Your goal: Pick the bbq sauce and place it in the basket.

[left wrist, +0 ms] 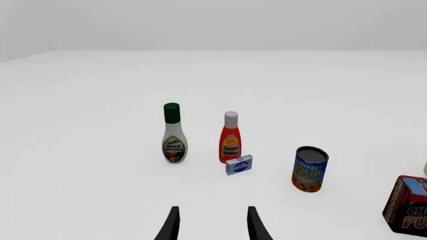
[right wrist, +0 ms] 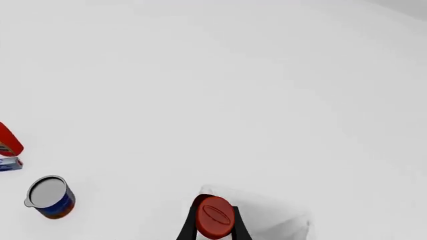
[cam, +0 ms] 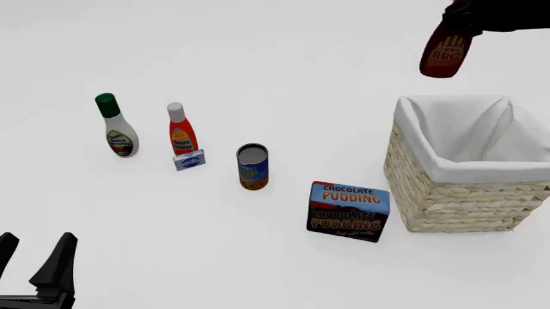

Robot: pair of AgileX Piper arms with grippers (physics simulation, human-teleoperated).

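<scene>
Left gripper, nearest, jaws parted and empty. Beyond, square woven wicker basket, white cloth-lined, on the bench. Farthest, right gripper jaws clamp the bbq sauce, a smooth dark bottle, long axis near-vertical, above the basket's far rim.

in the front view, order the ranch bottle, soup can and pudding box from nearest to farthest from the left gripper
From the left gripper, low on the left:
1. Ranch bottle, straight ahead of it on the left.
2. Soup can, toward the middle.
3. Pudding box, farther right, beside the basket.
</scene>
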